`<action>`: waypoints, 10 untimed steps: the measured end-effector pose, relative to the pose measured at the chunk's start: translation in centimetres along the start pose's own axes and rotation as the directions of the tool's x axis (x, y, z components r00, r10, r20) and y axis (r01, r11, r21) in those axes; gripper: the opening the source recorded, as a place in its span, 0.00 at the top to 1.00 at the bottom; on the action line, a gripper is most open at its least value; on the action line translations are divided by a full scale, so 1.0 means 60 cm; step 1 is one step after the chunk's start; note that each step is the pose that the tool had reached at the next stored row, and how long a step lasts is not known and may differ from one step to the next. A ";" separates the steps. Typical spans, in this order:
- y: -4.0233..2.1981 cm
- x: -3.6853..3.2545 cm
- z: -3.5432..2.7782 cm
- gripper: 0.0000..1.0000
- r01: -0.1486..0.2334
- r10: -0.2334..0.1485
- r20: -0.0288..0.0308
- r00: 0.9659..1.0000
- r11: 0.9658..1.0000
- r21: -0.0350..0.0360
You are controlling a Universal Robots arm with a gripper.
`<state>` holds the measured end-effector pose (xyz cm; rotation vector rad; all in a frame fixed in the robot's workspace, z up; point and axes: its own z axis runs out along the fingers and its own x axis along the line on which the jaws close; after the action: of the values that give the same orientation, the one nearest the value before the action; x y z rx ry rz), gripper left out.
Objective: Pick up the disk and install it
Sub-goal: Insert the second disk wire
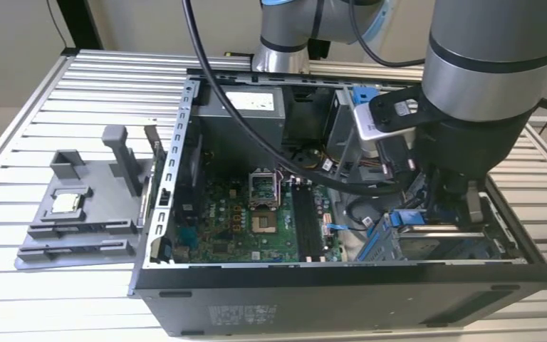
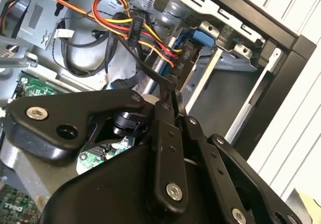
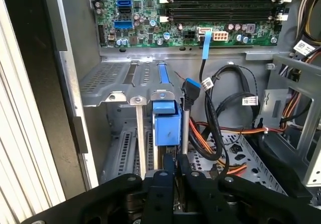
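first wrist view – fingers (image 3: 175,164) pinched together over blue carrier rail (image 3: 166,123), disk mostly hidden in drive cage (image 3: 120,86)

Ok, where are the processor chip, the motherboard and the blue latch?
processor chip (image 1: 65,203), exterior view, its silver top.
motherboard (image 1: 211,214), exterior view, bare green board.
blue latch (image 3: 166,123), first wrist view, its front face.

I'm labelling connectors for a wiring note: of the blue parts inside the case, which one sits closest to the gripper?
The blue plastic block on the drive-bay rail, directly above the gripper in the first wrist view. The blue motherboard ports sit far off on the green board.
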<state>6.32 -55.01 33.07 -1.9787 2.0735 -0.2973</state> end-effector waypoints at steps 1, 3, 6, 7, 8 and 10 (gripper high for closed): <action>0.000 0.000 0.000 1.00 -0.004 0.004 -0.002 1.000 1.000 0.000; 0.000 0.000 0.001 1.00 -0.013 0.013 -0.004 1.000 1.000 0.001; 0.001 0.000 0.002 1.00 -0.020 0.020 -0.007 1.000 1.000 0.001; 0.001 0.000 0.003 1.00 -0.022 0.022 -0.008 1.000 1.000 0.001; 0.001 0.000 0.004 1.00 -0.024 0.024 -0.009 1.000 1.000 0.001; 0.002 -0.001 0.005 1.00 -0.027 0.027 -0.010 1.000 1.000 0.001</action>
<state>6.32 -54.94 32.75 -1.9504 2.1045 -0.3041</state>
